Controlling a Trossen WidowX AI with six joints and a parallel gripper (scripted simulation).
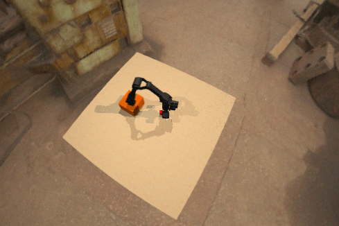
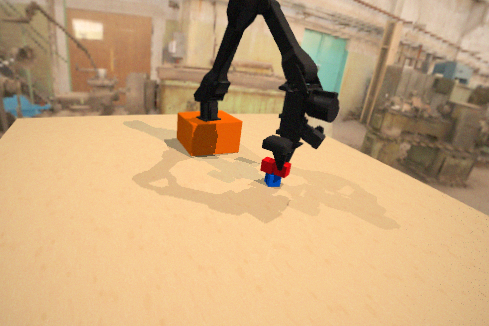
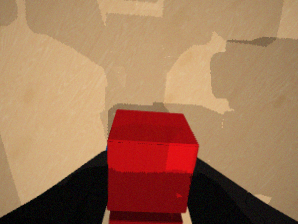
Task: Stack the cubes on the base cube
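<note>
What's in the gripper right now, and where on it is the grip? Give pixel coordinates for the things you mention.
The gripper point(image 2: 282, 167) point(image 3: 148, 161) holds a red cube point(image 2: 285, 171) point(image 3: 148, 175), its fingers on two opposite side faces; the upper face is uncovered in the wrist view.

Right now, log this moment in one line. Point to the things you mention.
pincer point(image 2: 281, 167) point(image 3: 148, 161): shut on red cube point(image 2: 284, 170) point(image 3: 149, 175) | other red cube point(image 2: 267, 165): atop blue cube point(image 2: 272, 181) | release: not done
</note>
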